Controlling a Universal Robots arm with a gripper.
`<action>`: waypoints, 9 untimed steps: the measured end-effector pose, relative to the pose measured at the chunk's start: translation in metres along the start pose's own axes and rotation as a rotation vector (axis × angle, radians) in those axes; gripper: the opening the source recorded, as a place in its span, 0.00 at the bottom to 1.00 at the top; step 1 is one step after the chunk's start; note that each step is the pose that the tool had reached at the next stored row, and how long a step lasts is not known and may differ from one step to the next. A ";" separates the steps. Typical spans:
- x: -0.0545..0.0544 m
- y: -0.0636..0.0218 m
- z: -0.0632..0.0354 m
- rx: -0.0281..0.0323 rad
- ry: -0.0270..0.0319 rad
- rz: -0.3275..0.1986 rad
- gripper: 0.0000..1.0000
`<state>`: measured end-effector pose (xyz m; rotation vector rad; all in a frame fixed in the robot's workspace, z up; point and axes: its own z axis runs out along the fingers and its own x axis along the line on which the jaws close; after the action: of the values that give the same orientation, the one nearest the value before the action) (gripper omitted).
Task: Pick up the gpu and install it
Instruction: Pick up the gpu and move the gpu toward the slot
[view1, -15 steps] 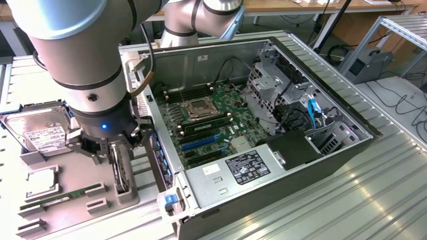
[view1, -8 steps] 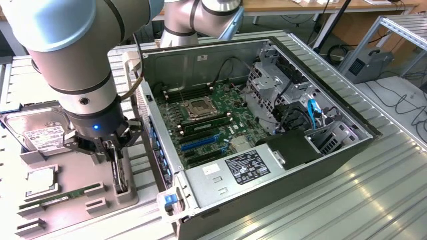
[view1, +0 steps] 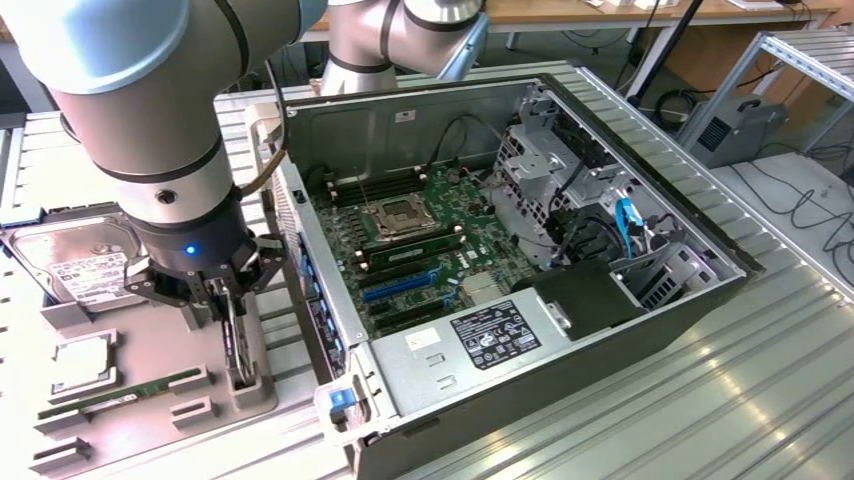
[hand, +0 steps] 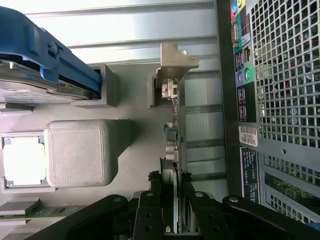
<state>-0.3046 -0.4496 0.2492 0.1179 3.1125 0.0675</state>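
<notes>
1. gpu (view1: 239, 350): black card, standing on edge in a slot of the grey holder tray (view1: 167, 335); silver bracket (hand: 174, 62) at one end
2. gripper (view1: 228, 300): fingers clamped on the card's upper edge, one each side
3. computer case (view1: 667, 310): open, just beside the tray on the exterior view's right
4. hard drive (view1: 80, 262), processor (view1: 83, 362), memory stick (view1: 118, 397): same tray, to the exterior view's left of the card

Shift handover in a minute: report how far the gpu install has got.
Done: the pincer is down at the gpu. In hand: the grip, fingers against both faces of the card, which stands in its grey holder, not lifted. Left: lift-out and seating in the open computer case, whose blue slot looks bare.
</notes>
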 end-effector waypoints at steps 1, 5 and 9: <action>0.000 0.0000 -0.0002 0.0000 0.0000 0.000 0.26; 0.000 0.0000 -0.0007 0.0001 0.0000 0.000 0.26; 0.000 0.0001 -0.0013 0.0001 0.0001 0.000 0.26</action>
<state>-0.3046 -0.4496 0.2504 0.1179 3.1125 0.0675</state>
